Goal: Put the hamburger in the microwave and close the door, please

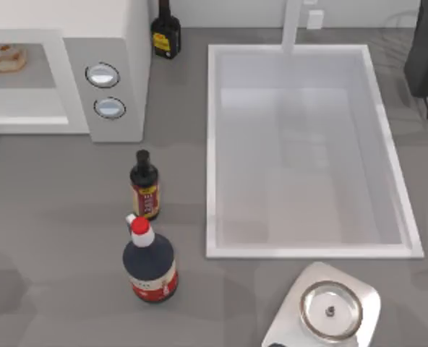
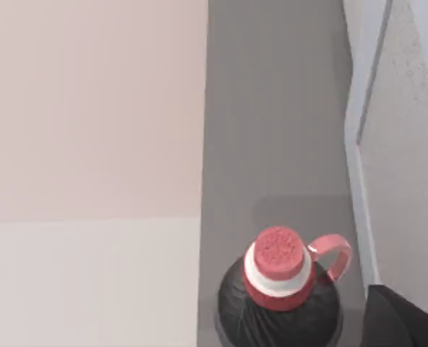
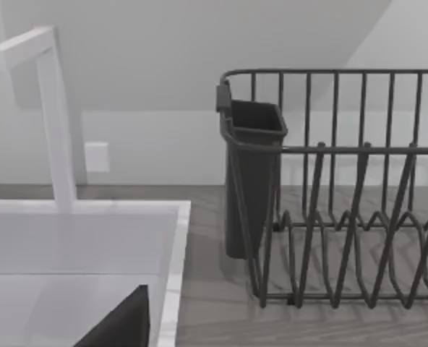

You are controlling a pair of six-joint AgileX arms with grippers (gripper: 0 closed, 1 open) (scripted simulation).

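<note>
The hamburger (image 1: 8, 58), a small tan bun, lies inside the open cavity of the pale grey microwave (image 1: 120, 50) at the table's far left. Two round silver knobs (image 1: 103, 74) sit on its panel. In the left wrist view the door (image 2: 409, 144), a white-framed panel with a speckled grey window, stands on edge beside a red-capped dark bottle (image 2: 277, 289). A dark sliver of my left gripper (image 2: 409, 322) shows at that view's corner. A dark wedge of my right gripper (image 3: 120, 325) hangs over the sink's rim, facing the dish rack.
A white sink basin (image 1: 214, 144) fills the middle right, with a tap behind it. Two dark bottles (image 1: 144, 184) (image 1: 150, 264) stand on the counter left of it, a third bottle (image 1: 165, 32) by the wall. A scale (image 1: 330, 311) sits at the front, a black dish rack (image 3: 344, 217) at the far right.
</note>
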